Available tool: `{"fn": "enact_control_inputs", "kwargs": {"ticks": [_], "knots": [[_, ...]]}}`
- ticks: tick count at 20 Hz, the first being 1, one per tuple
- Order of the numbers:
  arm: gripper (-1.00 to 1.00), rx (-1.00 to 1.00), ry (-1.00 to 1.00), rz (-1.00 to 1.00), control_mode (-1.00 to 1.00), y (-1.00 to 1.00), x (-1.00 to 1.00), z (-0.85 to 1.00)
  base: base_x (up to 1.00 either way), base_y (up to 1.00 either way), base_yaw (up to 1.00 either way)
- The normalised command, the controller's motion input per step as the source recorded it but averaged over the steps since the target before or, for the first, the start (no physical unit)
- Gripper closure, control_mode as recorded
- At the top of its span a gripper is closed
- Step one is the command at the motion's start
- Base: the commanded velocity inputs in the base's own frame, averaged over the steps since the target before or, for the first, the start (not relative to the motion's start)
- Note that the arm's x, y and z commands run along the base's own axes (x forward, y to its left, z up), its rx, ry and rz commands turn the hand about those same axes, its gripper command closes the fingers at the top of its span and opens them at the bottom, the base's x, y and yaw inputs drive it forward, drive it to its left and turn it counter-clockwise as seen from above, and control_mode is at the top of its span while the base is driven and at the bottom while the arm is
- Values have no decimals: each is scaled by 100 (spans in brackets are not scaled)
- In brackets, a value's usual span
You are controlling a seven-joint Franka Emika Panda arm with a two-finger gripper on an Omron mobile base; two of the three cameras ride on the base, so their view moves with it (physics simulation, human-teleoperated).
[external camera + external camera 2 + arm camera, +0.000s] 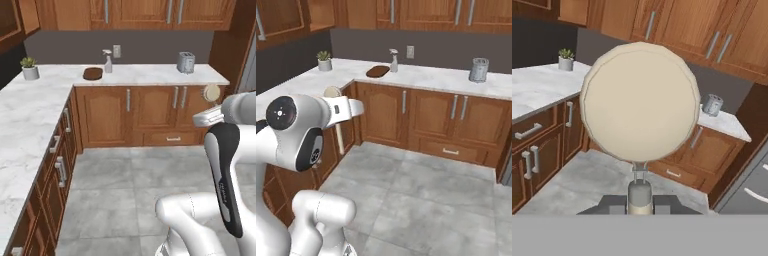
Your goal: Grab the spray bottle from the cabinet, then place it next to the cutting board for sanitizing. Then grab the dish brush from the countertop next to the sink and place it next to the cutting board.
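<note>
The gripper (640,202) is clenched on the dish brush (640,102), carried above the floor — second step in hand — with the spray bottle (107,62) beside the cutting board (92,74) near the countertop's (150,74) back edge, where the brush probably goes next.

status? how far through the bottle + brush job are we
Done: the spray bottle stands on the countertop right beside the cutting board. In hand: the end effector is shut on the dish brush, carried in the air out over the floor, away from the counter. Left: bring the brush over and set it next to the board.
</note>
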Motion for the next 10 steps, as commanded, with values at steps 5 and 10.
{"fn": "enact_control_inputs", "kwargs": {"ticks": [5,10], "knots": [[100,0,0,0,100,0,0,0,100,9,32],[100,0,0,0,100,0,0,0,100,0,34]]}}
